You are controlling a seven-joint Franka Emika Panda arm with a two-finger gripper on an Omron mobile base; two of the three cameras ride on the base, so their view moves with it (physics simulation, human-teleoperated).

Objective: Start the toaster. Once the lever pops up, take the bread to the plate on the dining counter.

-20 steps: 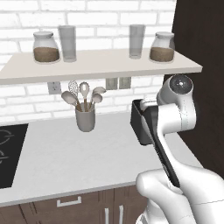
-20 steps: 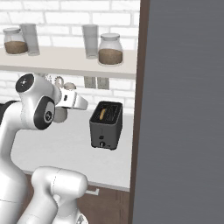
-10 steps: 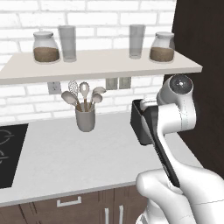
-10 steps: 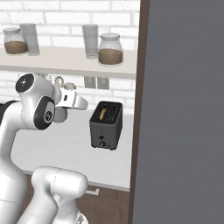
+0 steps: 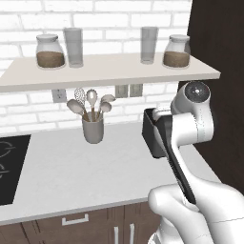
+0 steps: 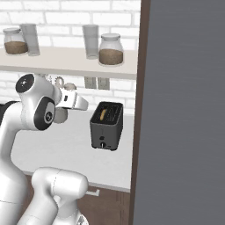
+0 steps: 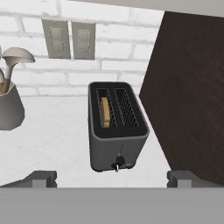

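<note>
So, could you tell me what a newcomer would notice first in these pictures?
Probably the dark toaster on the white worktop, with a tan slice of bread standing in its left slot. Then the open gripper in front of it, and the grey utensil cup by the brick wall.

No readable text — no labels, no signs.

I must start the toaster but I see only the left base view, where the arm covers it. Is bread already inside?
Observer: Yes, the bread stands in the left slot of the toaster, as the hand view shows it.
Operator: Where is the lever?
Observer: A small lever sits low on the toaster's near end.
Operator: Is the gripper ready?
Observer: The gripper is open, short of the toaster and touching nothing.
</note>
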